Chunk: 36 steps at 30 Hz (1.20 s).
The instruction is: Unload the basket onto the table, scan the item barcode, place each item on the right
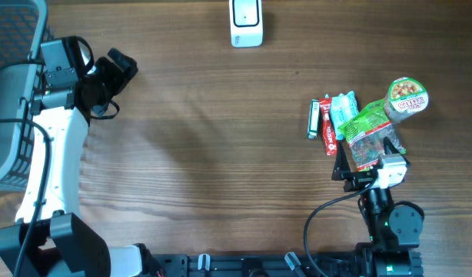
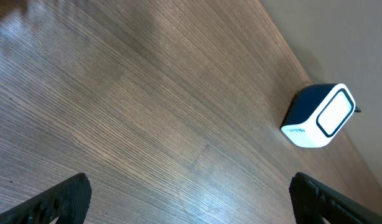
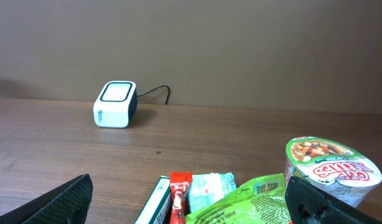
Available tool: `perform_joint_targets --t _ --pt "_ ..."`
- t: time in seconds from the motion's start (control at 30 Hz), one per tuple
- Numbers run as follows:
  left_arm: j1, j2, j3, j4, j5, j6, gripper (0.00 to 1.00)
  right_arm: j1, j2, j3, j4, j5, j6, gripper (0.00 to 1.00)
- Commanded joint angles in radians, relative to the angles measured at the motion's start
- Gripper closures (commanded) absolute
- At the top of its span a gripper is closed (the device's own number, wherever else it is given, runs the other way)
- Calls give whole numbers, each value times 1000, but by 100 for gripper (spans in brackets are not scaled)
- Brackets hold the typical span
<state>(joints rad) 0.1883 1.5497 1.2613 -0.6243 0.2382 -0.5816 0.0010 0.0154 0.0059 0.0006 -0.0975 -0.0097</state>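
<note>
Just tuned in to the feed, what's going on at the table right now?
Nothing has been picked up yet. The right gripper hangs with its fingers open at the near side of the grocery pile: a noodle cup, a green packet, a red stick and a small box. The left gripper, also open and empty, sits by the basket, facing the white scanner at the far edge of the table.

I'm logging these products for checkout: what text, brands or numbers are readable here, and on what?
No text reads clearly.
Noodle cup lid: red lettering on a white background, too blurred.
Green packet and red sachet: print too small.
Barcode scanner: tiny side mark, unreadable.
</note>
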Motion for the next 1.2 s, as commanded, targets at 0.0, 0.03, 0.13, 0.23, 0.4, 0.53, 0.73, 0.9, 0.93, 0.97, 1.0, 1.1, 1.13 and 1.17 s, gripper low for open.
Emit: perform_joint_targets --t 0.0,0.03,0.13,0.23,0.4,0.53,0.73,0.9,0.93,0.97,1.0,1.1,1.13,1.17 --pt "5 -12 14 3 12 -2 0 -5 -12 -1 6 -8 -14 0" --pt "5 -12 14 3 12 -2 0 -5 -12 -1 6 -9 -14 0" --pt "5 -12 14 3 12 -2 0 -5 -12 -1 6 -9 -14 0" --pt "5 -12 14 3 12 -2 0 -5 -12 -1 6 -8 -14 0" --pt "5 -12 14 3 12 -2 0 -5 -12 -1 6 -9 -14 0" --pt "5 -17 14 3 12 -2 0 -5 -12 -1 6 -9 -14 0" --pt "3 -149 14 2 12 -2 0 -5 -12 -1 6 -9 -14 0" --pt "3 -355 14 2 12 -2 0 -5 -12 -1 6 -9 -14 0" --pt "4 -436 14 2 12 -2 0 -5 -12 -1 6 -9 -14 0" --pt "4 -470 14 2 11 -1 0 -5 -12 -1 6 -9 -14 0" --pt "4 -515 14 2 12 -2 0 -5 -12 -1 6 -9 -14 0" --pt "4 -654 14 -2 12 -1 0 -5 -12 -1 6 -9 -14 0" --pt "4 -686 14 -6 12 -1 0 -5 -12 -1 6 -9 -14 0" --pt "4 -732 14 -19 2 3 0 -5 -12 -1 6 -8 -14 0"
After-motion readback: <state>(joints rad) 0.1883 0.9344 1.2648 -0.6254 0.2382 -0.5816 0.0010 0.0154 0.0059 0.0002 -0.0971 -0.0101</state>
